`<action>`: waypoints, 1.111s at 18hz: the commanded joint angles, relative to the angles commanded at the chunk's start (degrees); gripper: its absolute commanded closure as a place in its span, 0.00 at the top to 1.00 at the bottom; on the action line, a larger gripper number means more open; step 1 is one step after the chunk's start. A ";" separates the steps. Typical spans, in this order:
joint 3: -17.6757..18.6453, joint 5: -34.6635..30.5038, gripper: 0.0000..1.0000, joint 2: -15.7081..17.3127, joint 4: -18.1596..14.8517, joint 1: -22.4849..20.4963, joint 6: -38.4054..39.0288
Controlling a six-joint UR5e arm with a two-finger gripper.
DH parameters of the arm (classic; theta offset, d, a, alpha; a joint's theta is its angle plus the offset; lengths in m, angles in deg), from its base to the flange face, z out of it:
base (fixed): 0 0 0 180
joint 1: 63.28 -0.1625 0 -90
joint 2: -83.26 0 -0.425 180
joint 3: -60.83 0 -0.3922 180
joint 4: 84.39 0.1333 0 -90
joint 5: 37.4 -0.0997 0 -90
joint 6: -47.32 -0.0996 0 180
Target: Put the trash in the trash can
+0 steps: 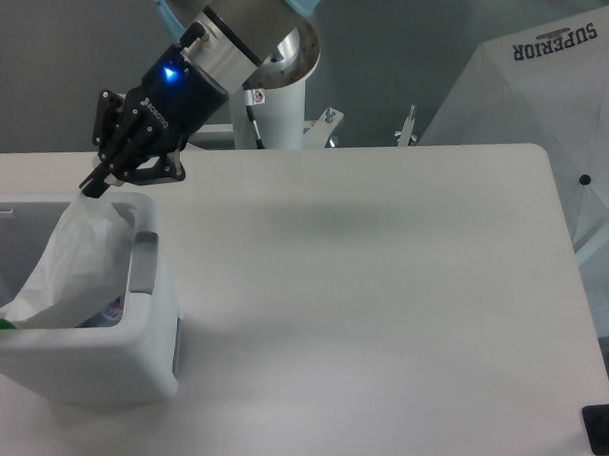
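White tabletop; at upper left the gripper (94,184) pinches the plastic bag (68,265) by its top corner, hanging it into the trash can (145,358) at lower left, seemingly for release.

Bare white table (382,291) right of trash can (100,366), plastic bag (68,270) filling the bin's opening, robot base (269,107) behind
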 joint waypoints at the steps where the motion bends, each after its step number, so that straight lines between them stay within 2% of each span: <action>1: 0.00 0.00 0.36 0.00 0.00 0.00 0.00; 2: 0.00 0.00 0.58 0.00 0.17 0.00 0.00; 6: 0.00 0.00 1.00 0.70 0.26 -0.09 1.22; 11: -0.87 0.00 1.00 1.49 0.44 -2.02 5.87; 13: -1.14 0.00 1.00 1.76 0.79 -5.78 11.49; 15: -1.32 0.17 1.00 1.67 2.19 -9.30 11.68; 20: -2.55 0.26 1.00 0.88 2.46 -15.90 11.78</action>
